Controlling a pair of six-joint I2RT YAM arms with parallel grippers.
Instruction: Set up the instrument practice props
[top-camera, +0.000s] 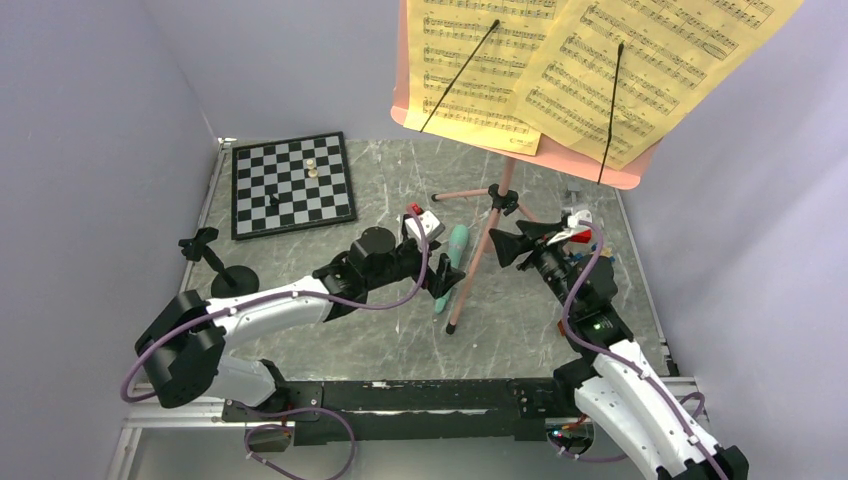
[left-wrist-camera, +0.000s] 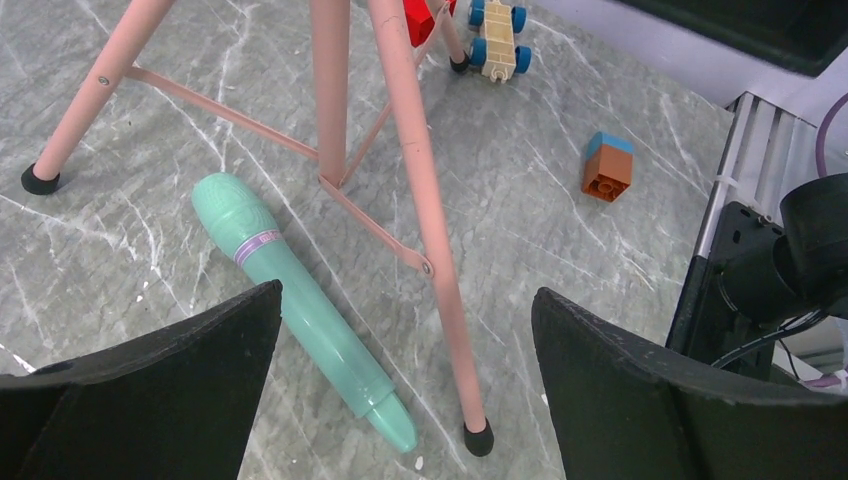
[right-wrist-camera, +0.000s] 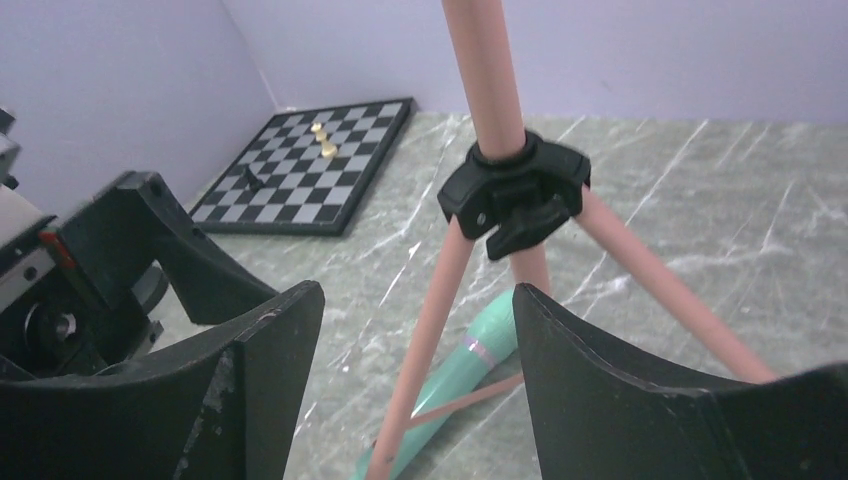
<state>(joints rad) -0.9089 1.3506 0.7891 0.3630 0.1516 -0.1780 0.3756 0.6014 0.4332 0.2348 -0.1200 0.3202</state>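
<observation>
Pink music stand up with its pages on; the mint tube not yet mounted.

Top view: the pink music stand (top-camera: 494, 215) stands on its tripod at centre, with the yellow sheet-music pages (top-camera: 640, 70) spread on its desk at the upper right under two thin black wire arms. That part looks done. The mint-green tube (top-camera: 452, 262) lies flat on the counter (top-camera: 330, 335) beside a tripod leg. The small black round-base stand (top-camera: 225, 275) sits well apart at the left, carrying nothing, so pairing the two appears to be what is left. No container shows.

Left wrist view: the left pincer (top-camera: 438, 280) is spread wide and holds nothing, and the tube lies between its fingers on the counter below.

Right wrist view: the right pincer (top-camera: 512, 246) also gapes empty, facing the tripod's black collar (right-wrist-camera: 515, 195).
</observation>
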